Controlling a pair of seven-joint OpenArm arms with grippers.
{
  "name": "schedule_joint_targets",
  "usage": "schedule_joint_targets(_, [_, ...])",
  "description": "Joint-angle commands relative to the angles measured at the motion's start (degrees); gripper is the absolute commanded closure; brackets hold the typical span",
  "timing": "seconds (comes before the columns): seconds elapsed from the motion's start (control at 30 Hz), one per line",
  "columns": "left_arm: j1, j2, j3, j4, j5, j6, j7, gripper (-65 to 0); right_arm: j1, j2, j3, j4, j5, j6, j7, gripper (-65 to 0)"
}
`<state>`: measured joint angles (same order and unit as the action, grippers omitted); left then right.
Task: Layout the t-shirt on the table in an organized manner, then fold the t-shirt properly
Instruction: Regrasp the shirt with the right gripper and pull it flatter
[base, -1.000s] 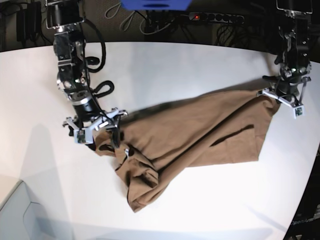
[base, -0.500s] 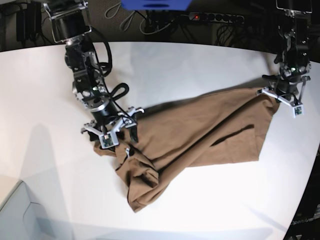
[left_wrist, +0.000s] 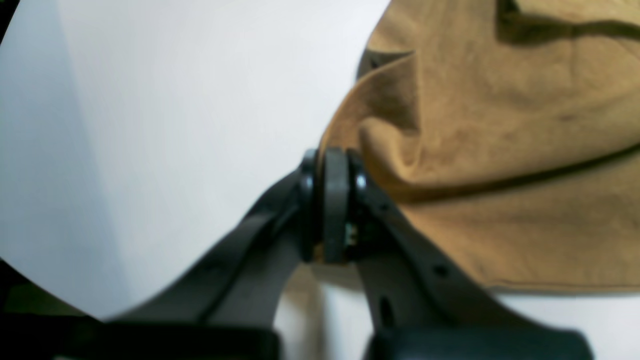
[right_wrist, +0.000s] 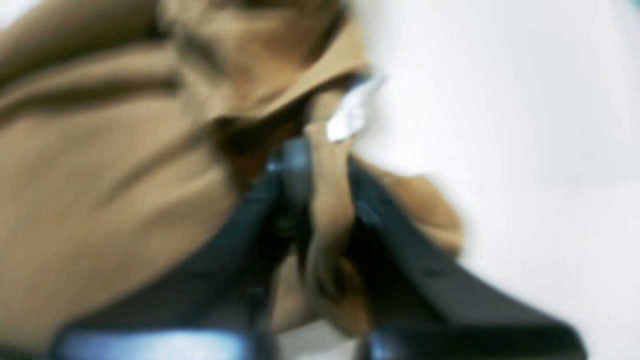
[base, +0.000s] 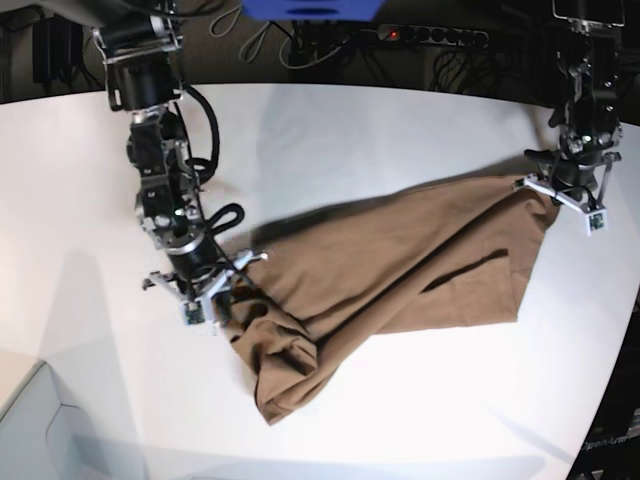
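Observation:
The tan-brown t-shirt (base: 400, 265) lies crumpled and stretched across the white table (base: 350, 140), with a bunched end at the front left. At that end my right gripper (base: 215, 302) is down on the shirt. The blurred right wrist view shows this gripper (right_wrist: 325, 165) shut on a fold of t-shirt (right_wrist: 100, 165) just below the white label (right_wrist: 352, 110). My left gripper (base: 553, 192) holds the shirt's far right corner. In the left wrist view this gripper (left_wrist: 334, 162) is shut at the edge of the t-shirt (left_wrist: 500, 150).
A pale grey box corner (base: 40, 435) sits at the front left. Cables and a power strip (base: 430, 37) run behind the table's curved far edge. The table's right edge (base: 625, 330) passes close to the left arm.
My right gripper has moved toward the front left onto the shirt's bunched end and gone from open to shut on a fold. The left arm and its corner have not moved.

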<state>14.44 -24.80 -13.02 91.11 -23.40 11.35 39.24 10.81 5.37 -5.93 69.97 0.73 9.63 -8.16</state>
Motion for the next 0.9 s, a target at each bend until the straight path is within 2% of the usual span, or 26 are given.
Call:
schedule_joint_targets(0.0, [-0.41, -1.27, -1.01, 0.89, 0.32, 0.21, -0.96, 0.0, 2.42, 0.30, 1.49, 2.24, 0.19, -0.18, 2.23, 0.0])
schedule_joint_targets(0.17, [-0.41, -0.74, -7.07, 1.68, 0.06, 0.21, -0.87, 0.0, 8.40, 0.66, 2.64, 1.28, 0.19, -0.18, 2.23, -7.3])
schedule_joint_targets(0.33, [-3.23, -0.74, -8.21, 4.23, 0.06, 0.21, -0.78, 0.0, 16.40, 0.39, 2.73, -6.37, 0.19, -0.18, 2.23, -12.6])
schedule_joint_targets(0.43, [-5.16, -0.74, -8.21, 6.60, 0.06, 0.21, -0.78, 0.0, 19.13, 0.22, 2.46, -10.50, 0.19, -0.18, 2.23, -19.5])
schedule_joint_targets(0.53, [-7.62, -0.65, -8.13, 7.83, 0.06, 0.21, -0.78, 0.0, 20.62, -1.37, 2.37, -12.70, 0.19, -0.18, 2.23, -27.9])
schedule_joint_targets(0.7, [-11.49, 0.31, -8.13, 8.80, 0.06, 0.21, -0.78, 0.0, 17.02, -1.63, 2.73, -7.07, 0.37, -0.18, 2.14, -38.5])
schedule_joint_targets(0.87, [-11.76, 0.49, -8.13, 8.54, 0.06, 0.21, -0.78, 0.0, 7.17, -1.28, 2.73, 5.50, 0.45, -0.18, 2.14, -43.9])
